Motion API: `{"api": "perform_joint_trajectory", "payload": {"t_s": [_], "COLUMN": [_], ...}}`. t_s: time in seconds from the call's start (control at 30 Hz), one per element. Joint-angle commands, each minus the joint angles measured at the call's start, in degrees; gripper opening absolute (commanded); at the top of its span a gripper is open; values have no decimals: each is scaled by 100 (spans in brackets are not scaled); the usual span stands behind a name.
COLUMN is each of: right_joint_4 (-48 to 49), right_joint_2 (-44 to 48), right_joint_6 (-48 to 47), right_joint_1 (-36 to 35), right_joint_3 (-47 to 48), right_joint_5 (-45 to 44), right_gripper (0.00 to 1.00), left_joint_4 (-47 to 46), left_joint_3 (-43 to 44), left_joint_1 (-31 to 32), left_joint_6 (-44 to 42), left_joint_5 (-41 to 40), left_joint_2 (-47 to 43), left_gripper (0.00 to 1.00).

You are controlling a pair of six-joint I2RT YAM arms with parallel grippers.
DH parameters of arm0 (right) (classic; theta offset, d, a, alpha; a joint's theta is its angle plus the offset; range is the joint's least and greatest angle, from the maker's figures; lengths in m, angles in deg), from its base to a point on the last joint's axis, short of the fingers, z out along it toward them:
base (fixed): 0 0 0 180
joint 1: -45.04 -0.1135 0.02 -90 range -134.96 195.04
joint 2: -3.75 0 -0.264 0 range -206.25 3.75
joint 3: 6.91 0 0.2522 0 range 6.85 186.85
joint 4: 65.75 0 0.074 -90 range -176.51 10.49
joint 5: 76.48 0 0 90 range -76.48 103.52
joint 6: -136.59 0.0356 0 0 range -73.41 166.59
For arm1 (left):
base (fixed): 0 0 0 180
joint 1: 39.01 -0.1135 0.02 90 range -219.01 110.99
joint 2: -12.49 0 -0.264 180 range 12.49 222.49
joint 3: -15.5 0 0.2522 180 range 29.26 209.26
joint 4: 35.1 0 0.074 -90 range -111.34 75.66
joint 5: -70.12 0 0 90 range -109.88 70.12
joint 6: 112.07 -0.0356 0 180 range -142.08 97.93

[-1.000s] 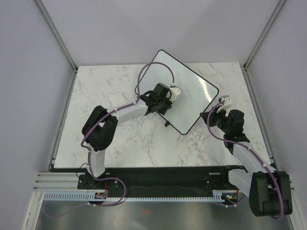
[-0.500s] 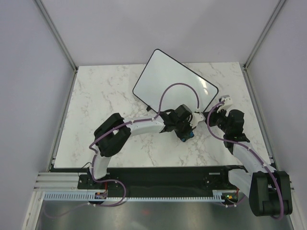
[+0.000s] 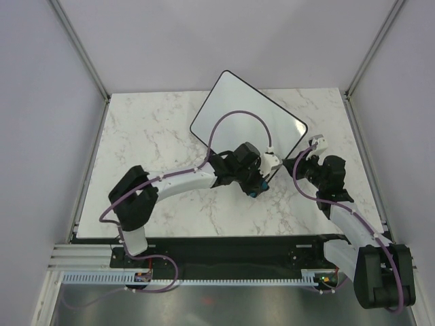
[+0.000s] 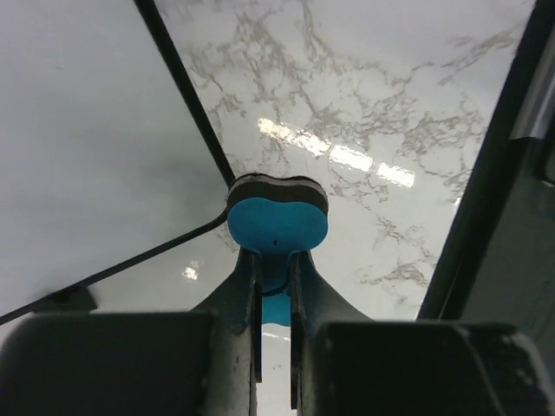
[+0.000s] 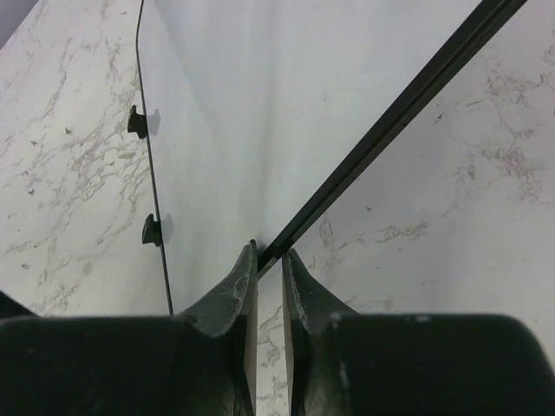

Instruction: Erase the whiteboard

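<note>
The whiteboard (image 3: 248,112) lies angled on the marble table, glossy white with a thin black frame, and I see no marks on it. My left gripper (image 3: 257,189) sits at the board's near corner, shut on a blue bone-shaped eraser (image 4: 277,221) whose dark felt side faces the corner of the whiteboard (image 4: 87,147). My right gripper (image 3: 304,157) is at the board's right side. In the right wrist view its fingers (image 5: 238,277) are shut on the black frame of the whiteboard (image 5: 286,104).
Two small black feet (image 5: 136,121) stick out from the board's near left edge. The marble tabletop (image 3: 156,136) ends at grey walls and aluminium posts (image 3: 81,47). A dark bar (image 4: 486,173) crosses the right of the left wrist view.
My left gripper has carried the eraser from the middle of the board down to its near corner. The board has shifted a little. The right gripper has stayed on the frame.
</note>
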Motion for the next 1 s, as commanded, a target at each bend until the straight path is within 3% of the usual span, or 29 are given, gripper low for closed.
{"api": "perform_joint_trajectory", "payload": {"t_s": [0.0, 0.17, 0.4, 0.43, 0.63, 0.8, 0.97], "right_joint_4": [144, 4, -102, -111, -84, -119, -128], "right_joint_2": [169, 142, 397, 441, 450, 379, 406], "right_joint_6": [-260, -296, -103, -76, -67, -58, -58], "right_joint_1": [-12, -12, -29, -38, -55, -73, -73], "right_joint_3": [36, 62, -96, -139, -140, -105, -105], "right_joint_5": [129, 94, 147, 147, 103, 120, 68], "right_gripper": [0, 0, 0, 0, 0, 0, 5], "left_joint_4": [-117, -117, -143, 483, -90, -328, -319], "left_joint_3": [-121, -534, -1166, -1246, -1764, -1625, -1624], "left_joint_1": [-194, -817, -3020, -3251, -4658, -5685, -6206], "left_joint_6": [150, 150, 90, -659, -842, -1185, -1826], "left_joint_5": [-83, -83, -109, 769, 427, -179, -952], "left_joint_2": [-986, -1568, -2174, -2219, -2167, -1429, -1147], "left_gripper": [2, 2, 2, 2, 2, 2, 2]}}
